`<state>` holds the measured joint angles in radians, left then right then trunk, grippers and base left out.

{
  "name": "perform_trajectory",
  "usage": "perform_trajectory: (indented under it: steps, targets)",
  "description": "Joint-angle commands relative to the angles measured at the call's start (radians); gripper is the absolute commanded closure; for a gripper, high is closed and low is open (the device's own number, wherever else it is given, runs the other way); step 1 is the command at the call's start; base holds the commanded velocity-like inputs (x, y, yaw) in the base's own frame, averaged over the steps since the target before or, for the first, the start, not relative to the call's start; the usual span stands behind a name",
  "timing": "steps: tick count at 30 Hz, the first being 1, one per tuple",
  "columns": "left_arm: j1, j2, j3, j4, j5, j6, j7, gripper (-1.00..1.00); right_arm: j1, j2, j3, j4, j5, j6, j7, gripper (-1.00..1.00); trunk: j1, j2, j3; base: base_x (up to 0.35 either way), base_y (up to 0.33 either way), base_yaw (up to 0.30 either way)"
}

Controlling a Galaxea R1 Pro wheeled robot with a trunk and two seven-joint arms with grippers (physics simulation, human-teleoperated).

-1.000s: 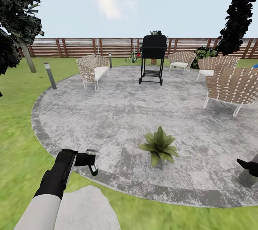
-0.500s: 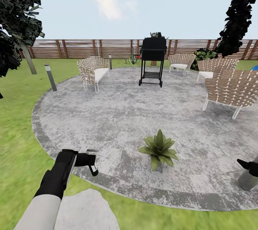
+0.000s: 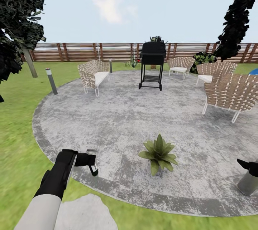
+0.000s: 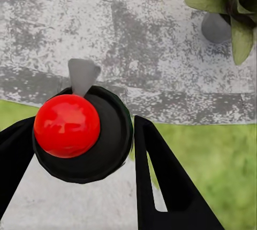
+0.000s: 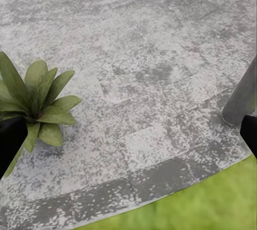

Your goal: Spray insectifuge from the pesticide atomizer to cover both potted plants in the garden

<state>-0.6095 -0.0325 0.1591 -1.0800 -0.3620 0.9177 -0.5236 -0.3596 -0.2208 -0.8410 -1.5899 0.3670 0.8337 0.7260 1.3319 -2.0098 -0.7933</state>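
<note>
Above the patio edge, the left hand still grips the pesticide atomizer; the potted plant looks unmoved.

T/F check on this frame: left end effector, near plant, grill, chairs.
1. The left end effector holds the dark spray bottle with red-tipped nozzle. True.
2. The near green-leaved plant in its grey pot stands on the lawn. False: it stands on the round grey paved patio.
3. The black wheeled grill lies tipped over. False: it stands upright.
4. Woven chairs stand on the patio. True.
5. A wooden slat fence runs behind the patio. True.
</note>
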Motion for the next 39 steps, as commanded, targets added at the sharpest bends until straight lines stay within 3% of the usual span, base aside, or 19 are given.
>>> perform_trajectory:
  steps: [1, 5, 17, 30, 39]
  targets:
    - [-0.001, -0.001, 0.003, -0.001, -0.011, 0.003, -0.010, 1.00, -0.001, 0.000, -0.001, -0.001, 0.010, 0.002, 0.010, -1.00, -0.004, 0.007, 0.004, 0.000, 0.000, 0.000]
    - [-0.001, -0.001, 0.004, -0.001, -0.011, 0.003, -0.010, 1.00, -0.001, 0.000, -0.001, -0.001, 0.010, 0.002, 0.010, -1.00, -0.019, 0.035, 0.022, 0.000, 0.000, 0.000]
    - [-0.001, 0.000, 0.012, -0.009, -0.011, 0.004, -0.011, 1.00, -0.002, -0.001, -0.001, -0.001, 0.010, 0.002, 0.010, -1.00, -0.019, 0.035, 0.040, 0.012, -0.001, 0.000]
    - [0.000, -0.001, 0.006, -0.011, -0.010, 0.002, -0.012, 1.00, 0.000, 0.002, 0.009, -0.001, 0.010, 0.001, 0.012, -1.00, -0.019, 0.035, 0.043, 0.254, -0.179, 0.000]
    - [0.000, -0.011, 0.006, -0.009, -0.011, 0.001, -0.012, 1.00, 0.001, 0.004, 0.013, -0.001, 0.010, 0.001, 0.012, -1.00, -0.019, 0.035, 0.043, 0.052, -0.048, 0.030]
